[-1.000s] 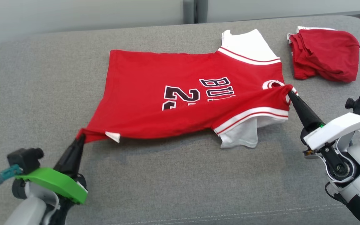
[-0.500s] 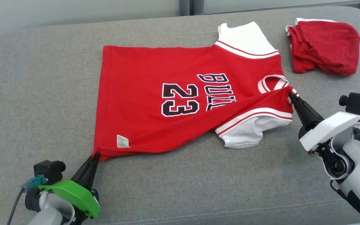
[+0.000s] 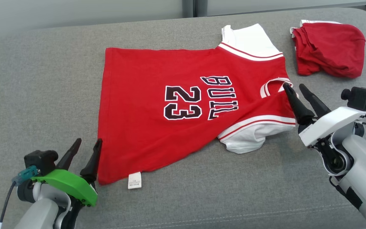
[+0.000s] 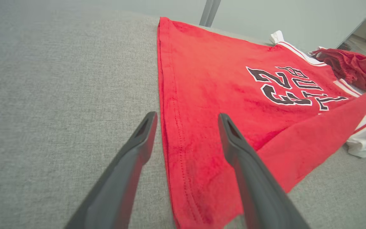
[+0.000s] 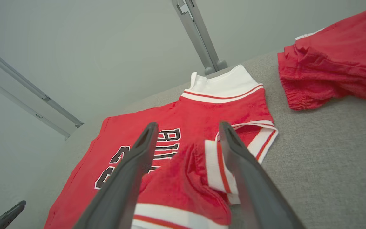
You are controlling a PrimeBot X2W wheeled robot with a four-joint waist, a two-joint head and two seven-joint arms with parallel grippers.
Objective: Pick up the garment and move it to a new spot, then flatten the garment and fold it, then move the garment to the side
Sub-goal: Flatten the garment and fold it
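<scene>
Both pairs of jaws are standing wide apart, clamping nothing. The left gripper (image 3: 89, 140) is sitting low with the hem corner of the jersey (image 3: 157, 95) running up between its fingers in its wrist view. I can't quite tell whether the inner finger is resting on the cloth or hovering just above it. The right gripper (image 3: 293, 85) is straddling the striped collar and a bunched ridge of shoulder fabric without pinching either.

Beyond both sets of fingertips the jersey is lying print-up on the grey cushion (image 3: 43, 79). Its far edge is fairly straight, but the edge nearest the jaws is running slantwise. The white sleeve (image 3: 246, 143) beside the right fingers is lying crumpled. A white label (image 3: 134, 182) is poking out just right of the left fingers. Past the right gripper, only a narrow gap from the jersey, a second red garment (image 3: 329, 51) is sitting heaped.

I'm judging the relocation done and flattening the step in hand. Next I'm expecting to pinch the near hem corner and the near shoulder, then draw that side square before folding.
</scene>
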